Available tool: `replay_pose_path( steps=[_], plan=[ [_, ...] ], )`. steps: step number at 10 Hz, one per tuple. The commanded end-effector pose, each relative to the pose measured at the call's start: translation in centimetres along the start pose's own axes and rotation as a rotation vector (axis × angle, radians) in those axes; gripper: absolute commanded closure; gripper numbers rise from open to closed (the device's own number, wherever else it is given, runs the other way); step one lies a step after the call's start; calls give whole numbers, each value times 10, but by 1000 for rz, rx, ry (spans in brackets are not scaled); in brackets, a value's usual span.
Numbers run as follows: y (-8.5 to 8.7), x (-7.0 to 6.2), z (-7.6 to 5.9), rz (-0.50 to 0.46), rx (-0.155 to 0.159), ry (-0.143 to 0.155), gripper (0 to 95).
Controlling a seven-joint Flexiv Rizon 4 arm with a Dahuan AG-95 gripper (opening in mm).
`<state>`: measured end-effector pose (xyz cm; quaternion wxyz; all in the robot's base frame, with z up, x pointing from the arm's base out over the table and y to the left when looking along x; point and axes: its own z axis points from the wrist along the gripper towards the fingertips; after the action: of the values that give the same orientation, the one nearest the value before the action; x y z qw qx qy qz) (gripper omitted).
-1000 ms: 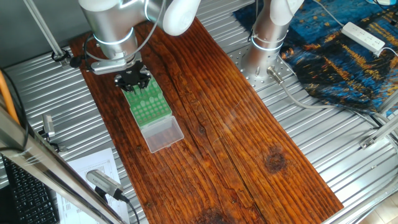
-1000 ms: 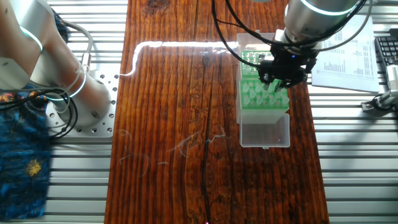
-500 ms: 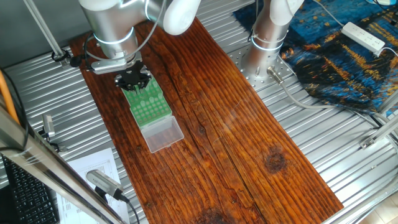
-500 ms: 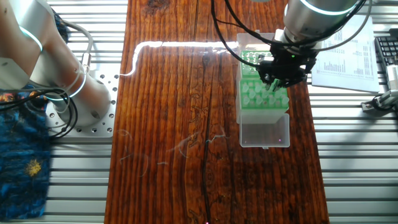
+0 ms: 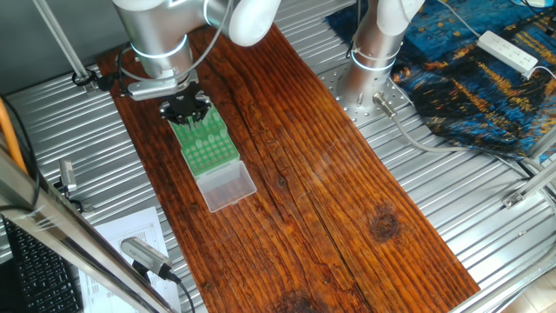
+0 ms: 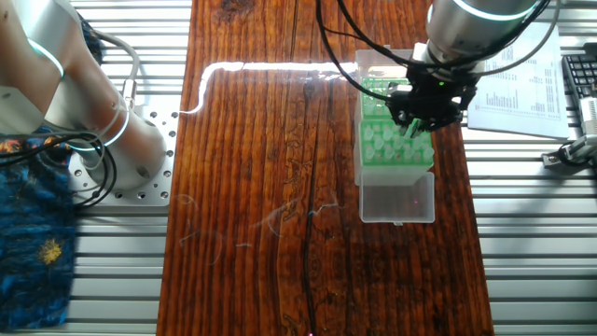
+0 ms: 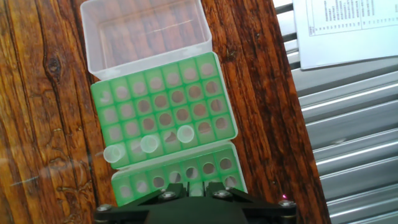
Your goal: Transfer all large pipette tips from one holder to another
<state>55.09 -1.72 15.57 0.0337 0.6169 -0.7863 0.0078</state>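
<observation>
Three large pipette tips (image 7: 149,144) stand in one row of the green holder (image 7: 205,74), translucent with round tops. A second green holder (image 7: 217,167) lies just below it in the hand view. My gripper (image 7: 195,186) hangs over this second holder. Its fingers (image 7: 176,188) are nearly together on a pale translucent piece that looks like a large pipette tip. In the fixed views the gripper (image 5: 185,111) (image 6: 422,117) is over the far end of the green holders (image 5: 208,143) (image 6: 396,149); the tips are small but visible there.
A clear plastic box (image 7: 146,37) (image 5: 228,187) (image 6: 398,198) adjoins the holders. Printed paper (image 6: 518,84) (image 7: 345,28) lies on the metal table beside the wooden board (image 5: 347,200). A second arm's base (image 5: 373,52) (image 6: 103,121) and a blue cloth (image 5: 486,78) stand across the board.
The gripper has shifted slightly up. The holders and the clear box have not moved.
</observation>
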Motion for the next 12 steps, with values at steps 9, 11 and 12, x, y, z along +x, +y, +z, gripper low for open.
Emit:
replay_pose_path(
  steps=[9,11,12],
  plan=[
    [-8,-2,-27,-11,-25,12,950],
    [-10,-1,-39,-20,-31,13,950],
    [-11,-2,-44,-23,-35,13,950]
  ],
)
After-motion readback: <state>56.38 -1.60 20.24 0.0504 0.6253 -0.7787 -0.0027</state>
